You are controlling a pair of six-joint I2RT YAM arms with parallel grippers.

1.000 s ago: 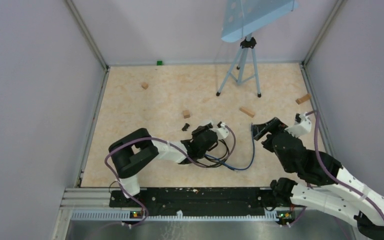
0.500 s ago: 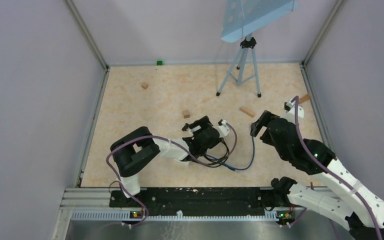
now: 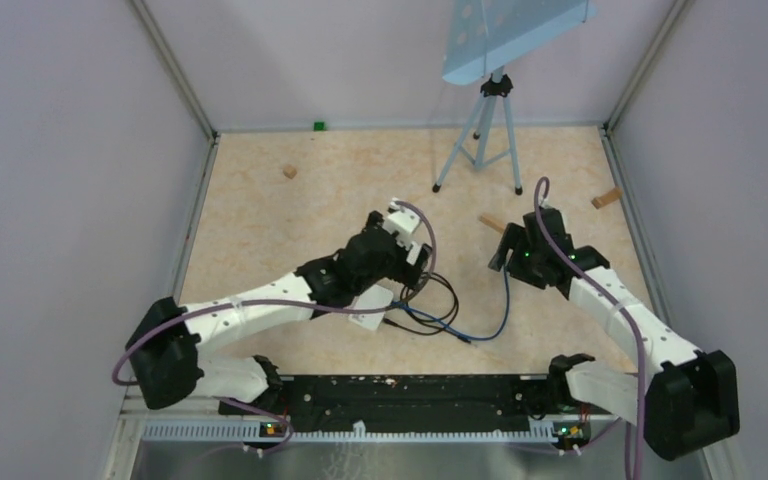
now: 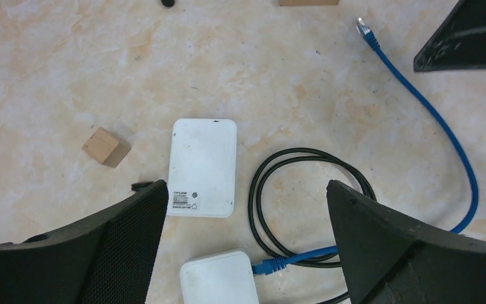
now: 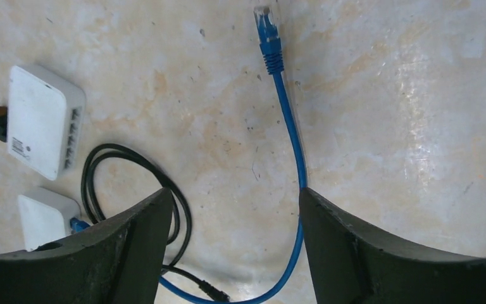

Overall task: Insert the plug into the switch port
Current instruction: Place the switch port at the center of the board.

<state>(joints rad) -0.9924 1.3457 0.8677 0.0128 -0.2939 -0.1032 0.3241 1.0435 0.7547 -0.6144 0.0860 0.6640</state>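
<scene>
The white switch (image 4: 202, 166) lies flat on the table, with its row of ports (image 5: 69, 136) along one side. A blue cable (image 5: 294, 145) ends in a free plug (image 5: 267, 25) (image 4: 362, 25) lying on the table, apart from the switch. Its other end (image 4: 272, 266) sits in a second white box (image 4: 218, 277) (image 3: 370, 305). My left gripper (image 4: 245, 190) (image 3: 400, 255) hovers open above both boxes, holding nothing. My right gripper (image 5: 234, 196) (image 3: 505, 255) is open over the blue cable's middle, short of the free plug.
A black cable (image 4: 310, 202) coils beside the boxes. A wooden block (image 4: 105, 147) lies left of the switch, and others (image 3: 289, 171) (image 3: 605, 198) (image 3: 493, 223) are scattered. A tripod (image 3: 485, 130) stands at the back. Walls close in the table.
My left gripper has opened and risen. The right arm has come down over the blue cable.
</scene>
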